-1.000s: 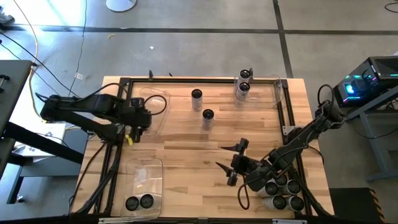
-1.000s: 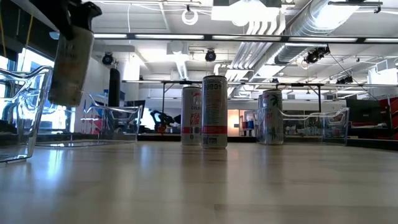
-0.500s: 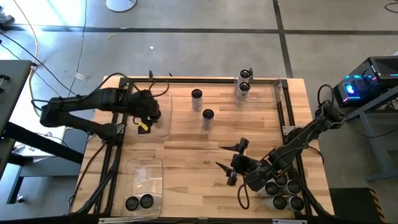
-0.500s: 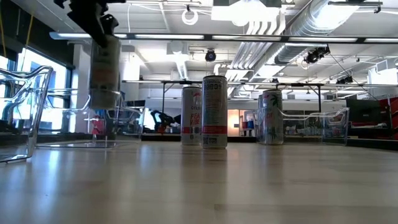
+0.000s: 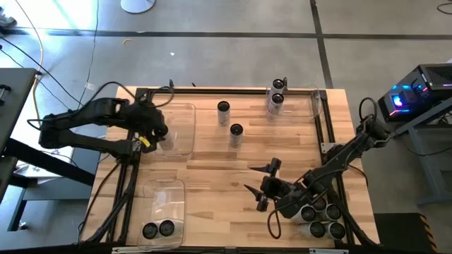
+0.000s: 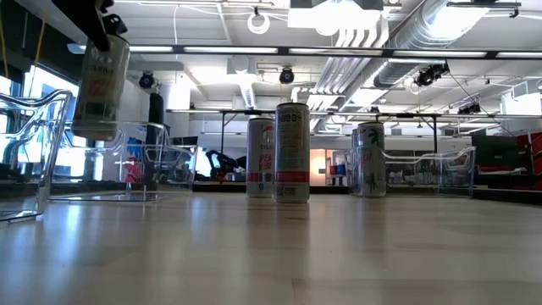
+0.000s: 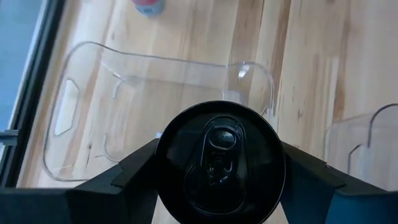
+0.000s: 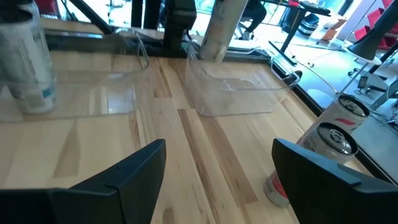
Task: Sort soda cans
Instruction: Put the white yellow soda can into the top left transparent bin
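- Shifted since half a second ago: left gripper (image 5: 157, 132) pulled back toward the surface's left edge, over the clear bin (image 5: 185, 113)
- Jaws pinching a black-topped soda can (image 7: 221, 163) upright between them; right gripper (image 5: 263, 185) spread, idle

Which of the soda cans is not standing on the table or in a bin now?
The can held in the left gripper, lifted above the clear bin at the table's left side. All other cans rest on a surface.
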Controlling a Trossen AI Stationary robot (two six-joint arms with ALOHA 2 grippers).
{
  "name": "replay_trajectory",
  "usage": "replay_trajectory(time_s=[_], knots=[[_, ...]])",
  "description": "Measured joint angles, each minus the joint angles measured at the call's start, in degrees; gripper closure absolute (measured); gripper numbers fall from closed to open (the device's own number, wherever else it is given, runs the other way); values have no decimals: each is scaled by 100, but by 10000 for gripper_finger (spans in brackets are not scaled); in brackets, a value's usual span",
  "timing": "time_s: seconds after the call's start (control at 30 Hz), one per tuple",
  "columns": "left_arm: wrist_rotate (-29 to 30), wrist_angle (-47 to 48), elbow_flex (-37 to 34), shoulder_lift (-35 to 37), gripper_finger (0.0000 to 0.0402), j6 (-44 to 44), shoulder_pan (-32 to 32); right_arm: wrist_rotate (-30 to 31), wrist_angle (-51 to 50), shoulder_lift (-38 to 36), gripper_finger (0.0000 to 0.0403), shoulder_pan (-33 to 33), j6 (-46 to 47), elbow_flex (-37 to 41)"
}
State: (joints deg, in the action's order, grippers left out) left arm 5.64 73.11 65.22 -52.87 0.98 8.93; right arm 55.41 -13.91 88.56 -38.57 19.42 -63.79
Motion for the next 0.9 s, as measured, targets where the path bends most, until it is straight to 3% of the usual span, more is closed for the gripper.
replay_trajectory(time_s=[0.37,0.57,0.9], knots=[[-101,-733,-1502,893,156,105,0,-4,575,336,114,33,-464,0],[-567,-1331,-2183,996,156,396,-2,-4,997,336,114,33,-931,0],[-809,-1360,-2213,921,156,557,-4,-4,1086,334,114,44,-942,0]])
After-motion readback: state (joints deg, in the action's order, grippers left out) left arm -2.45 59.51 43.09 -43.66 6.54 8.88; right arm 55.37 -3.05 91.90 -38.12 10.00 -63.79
